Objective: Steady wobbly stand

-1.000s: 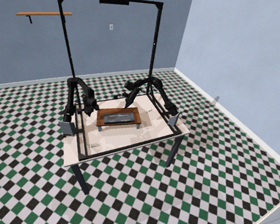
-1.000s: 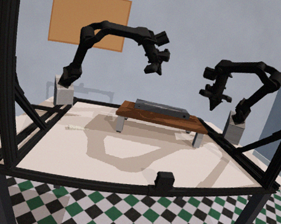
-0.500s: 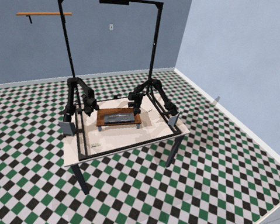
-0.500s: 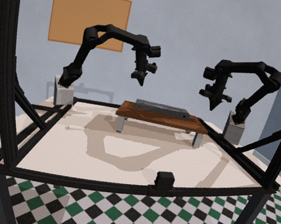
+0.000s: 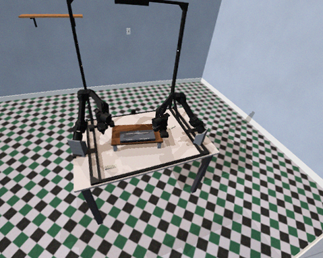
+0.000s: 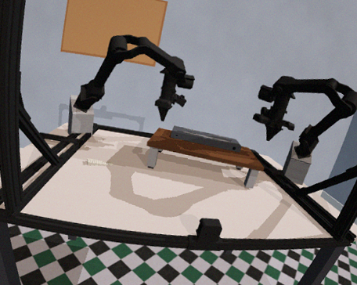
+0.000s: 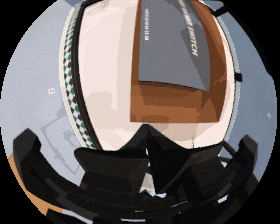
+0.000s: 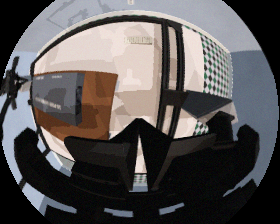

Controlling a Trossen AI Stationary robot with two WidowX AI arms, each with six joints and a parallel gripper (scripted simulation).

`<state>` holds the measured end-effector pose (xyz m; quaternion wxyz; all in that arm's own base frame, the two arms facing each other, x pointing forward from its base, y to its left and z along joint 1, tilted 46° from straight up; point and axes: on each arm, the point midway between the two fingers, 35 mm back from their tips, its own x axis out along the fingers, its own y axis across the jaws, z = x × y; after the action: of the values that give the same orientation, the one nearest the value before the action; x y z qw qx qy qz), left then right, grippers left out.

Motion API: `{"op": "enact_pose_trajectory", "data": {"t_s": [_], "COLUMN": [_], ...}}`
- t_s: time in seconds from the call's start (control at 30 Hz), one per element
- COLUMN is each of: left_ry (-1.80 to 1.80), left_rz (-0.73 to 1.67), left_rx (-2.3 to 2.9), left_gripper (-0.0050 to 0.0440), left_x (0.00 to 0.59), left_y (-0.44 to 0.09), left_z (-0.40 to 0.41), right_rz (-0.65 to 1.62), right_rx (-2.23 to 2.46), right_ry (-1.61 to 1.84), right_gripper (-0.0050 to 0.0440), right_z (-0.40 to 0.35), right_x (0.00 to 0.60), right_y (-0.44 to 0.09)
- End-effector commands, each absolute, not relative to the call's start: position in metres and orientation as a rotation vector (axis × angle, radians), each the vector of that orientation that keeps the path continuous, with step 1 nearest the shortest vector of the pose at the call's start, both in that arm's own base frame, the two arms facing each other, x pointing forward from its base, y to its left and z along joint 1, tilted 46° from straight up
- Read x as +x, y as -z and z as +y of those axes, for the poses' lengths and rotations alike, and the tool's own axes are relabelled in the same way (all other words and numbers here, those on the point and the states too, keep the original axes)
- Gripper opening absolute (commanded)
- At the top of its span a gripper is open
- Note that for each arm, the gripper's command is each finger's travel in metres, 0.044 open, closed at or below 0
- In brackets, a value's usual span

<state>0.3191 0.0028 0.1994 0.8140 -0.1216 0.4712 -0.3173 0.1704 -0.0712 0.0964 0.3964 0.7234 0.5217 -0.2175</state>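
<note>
Brown stand [image 5: 115, 136] [image 6: 204, 153] [image 7: 170, 107] [image 8: 100, 95], 1 grey switch [image 5: 138, 136] [image 6: 206, 139] [image 7: 172, 50] [image 8: 59, 97] atop.

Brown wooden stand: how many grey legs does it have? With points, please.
4 grey legs [image 5: 115, 147] [image 6: 152, 158], one under each corner of the brown wooden stand [image 5: 115, 134] [image 6: 200, 152] [image 7: 165, 107] [image 8: 100, 92]: two along the exterior view's near side, two along the far side, mostly hidden there.
</note>
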Motion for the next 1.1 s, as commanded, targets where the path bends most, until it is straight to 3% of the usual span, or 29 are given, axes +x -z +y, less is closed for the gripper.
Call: {"op": "enact_pose_trajectory", "data": {"t_s": [0.0,1.07], "left_ry": [0.675,0.675], "left_rz": [1.018,1.018], "left_rx": [-0.274,-0.274], "left_gripper": [0.0000,0.0000], "left_x": [0.327,0.333], "left_y": [-0.177,-0.165], "left_z": [-0.016,-0.027], "right_rz": [1.322,1.322], "right_rx": [1.833,1.833], "right_ry": [0.551,0.551], "right_gripper": [0.0000,0.0000], "right_z": [-0.071,-0.071], "right_x": [0.170,0.170], "right_y": [-0.096,-0.096]}}
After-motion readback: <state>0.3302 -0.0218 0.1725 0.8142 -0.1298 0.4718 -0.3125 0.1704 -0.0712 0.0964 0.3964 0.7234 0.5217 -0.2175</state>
